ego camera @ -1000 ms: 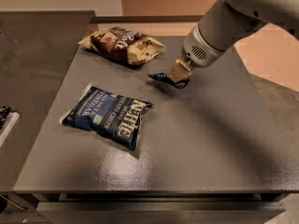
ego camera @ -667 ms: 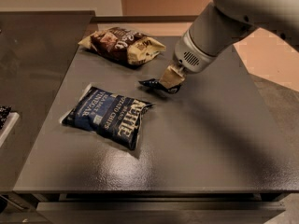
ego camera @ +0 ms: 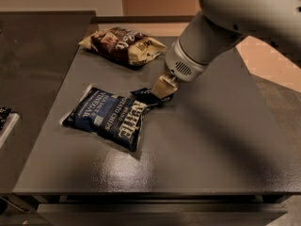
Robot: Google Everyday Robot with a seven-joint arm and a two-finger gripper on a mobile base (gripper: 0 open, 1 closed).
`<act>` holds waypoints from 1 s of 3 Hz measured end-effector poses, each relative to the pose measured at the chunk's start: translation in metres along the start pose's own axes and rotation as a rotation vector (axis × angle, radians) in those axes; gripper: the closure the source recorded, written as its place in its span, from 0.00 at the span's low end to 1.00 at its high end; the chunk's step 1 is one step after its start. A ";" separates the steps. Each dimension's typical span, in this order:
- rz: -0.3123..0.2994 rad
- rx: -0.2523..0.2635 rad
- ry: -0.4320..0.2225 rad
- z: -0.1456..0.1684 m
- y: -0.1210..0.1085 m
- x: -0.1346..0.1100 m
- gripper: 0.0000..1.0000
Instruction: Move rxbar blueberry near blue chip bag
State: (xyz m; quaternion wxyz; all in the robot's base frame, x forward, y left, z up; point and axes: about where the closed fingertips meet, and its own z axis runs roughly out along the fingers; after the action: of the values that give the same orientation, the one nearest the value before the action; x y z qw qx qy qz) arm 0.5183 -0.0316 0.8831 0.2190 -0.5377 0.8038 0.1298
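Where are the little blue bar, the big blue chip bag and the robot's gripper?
rxbar blueberry [ego camera: 142,96], camera view: the left end of its dark wrapper.
blue chip bag [ego camera: 107,117], camera view: middle of its front.
gripper [ego camera: 162,91], camera view: between its fingertips, by the bag's top right edge.
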 end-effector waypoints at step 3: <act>-0.024 -0.025 0.001 0.003 0.009 -0.002 0.00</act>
State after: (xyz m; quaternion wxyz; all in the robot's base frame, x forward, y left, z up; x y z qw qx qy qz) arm 0.5116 -0.0251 0.8811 0.2133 -0.5499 0.7959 0.1368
